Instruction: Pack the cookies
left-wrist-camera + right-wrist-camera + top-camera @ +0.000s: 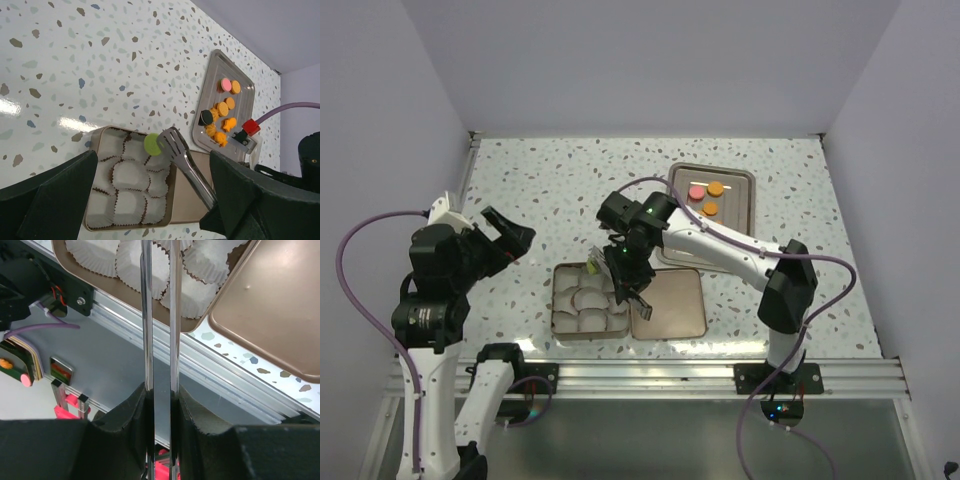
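My right gripper (630,275) is shut on the handles of metal tongs (186,161), and its fingers squeeze both tong arms (146,315). A green cookie (151,144) sits at the tong tips, over the far row of white paper cups in the brown tin (98,135). More cookies lie on the metal tray (218,60): a pink one (226,84), several orange ones (223,108) and a black one (204,118). My left gripper (508,240) hangs open and holds nothing, left of the tin and above the table.
The tin's brown lid (672,302) lies flat just right of the tin (560,300). The tray (740,205) sits behind it at the back right. The table's near edge is a metal rail (650,375). White walls close in the sides and back.
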`<control>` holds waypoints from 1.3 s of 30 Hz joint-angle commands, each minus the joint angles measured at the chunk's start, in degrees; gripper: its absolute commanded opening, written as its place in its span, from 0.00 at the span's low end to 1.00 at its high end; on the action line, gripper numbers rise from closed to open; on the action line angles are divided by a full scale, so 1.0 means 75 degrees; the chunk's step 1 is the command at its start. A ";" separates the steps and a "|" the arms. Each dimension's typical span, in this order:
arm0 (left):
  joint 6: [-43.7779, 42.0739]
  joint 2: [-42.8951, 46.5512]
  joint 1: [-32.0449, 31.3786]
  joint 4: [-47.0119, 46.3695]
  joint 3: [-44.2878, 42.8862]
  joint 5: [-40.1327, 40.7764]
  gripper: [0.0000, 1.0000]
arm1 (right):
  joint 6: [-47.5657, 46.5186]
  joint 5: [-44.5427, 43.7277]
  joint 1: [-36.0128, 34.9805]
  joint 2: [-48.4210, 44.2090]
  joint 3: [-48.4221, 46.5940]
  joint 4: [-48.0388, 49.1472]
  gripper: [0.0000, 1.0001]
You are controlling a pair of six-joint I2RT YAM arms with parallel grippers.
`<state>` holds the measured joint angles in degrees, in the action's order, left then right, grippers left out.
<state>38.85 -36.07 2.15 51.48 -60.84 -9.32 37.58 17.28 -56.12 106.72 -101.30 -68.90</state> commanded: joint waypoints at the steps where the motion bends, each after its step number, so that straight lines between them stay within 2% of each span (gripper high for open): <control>1: -0.0270 -0.0018 -0.0029 0.0049 -0.0396 0.0188 1.00 | 0.0075 0.0063 -0.0170 0.0033 -0.0217 0.0070 0.11; 11: -0.0282 -0.0006 -0.0029 0.0038 -0.0408 0.0212 1.00 | 0.0087 -0.0089 -0.0264 0.0209 0.0111 0.0246 0.13; 15: -0.0282 0.0017 -0.0029 0.0050 -0.0408 0.0223 1.00 | 0.0087 -0.0206 -0.0264 0.0244 0.0205 0.0292 0.18; 25: -0.0305 0.0017 -0.0029 0.0073 -0.0419 0.0223 1.00 | 0.0133 -0.0253 -0.0287 0.0431 0.0100 0.0386 0.24; 35: -0.0329 0.0040 -0.0029 0.0108 -0.0408 0.0223 1.00 | 0.0110 -0.0288 -0.0287 0.0490 -0.0017 0.0363 0.36; 39: -0.0329 0.0040 -0.0041 0.0120 -0.0419 0.0223 1.00 | 0.0087 -0.0311 -0.0287 0.0502 -0.0076 0.0293 0.37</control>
<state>37.82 -36.07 2.15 52.07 -61.95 -8.19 37.95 15.92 -57.87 110.41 -99.98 -66.63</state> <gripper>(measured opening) 0.997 0.365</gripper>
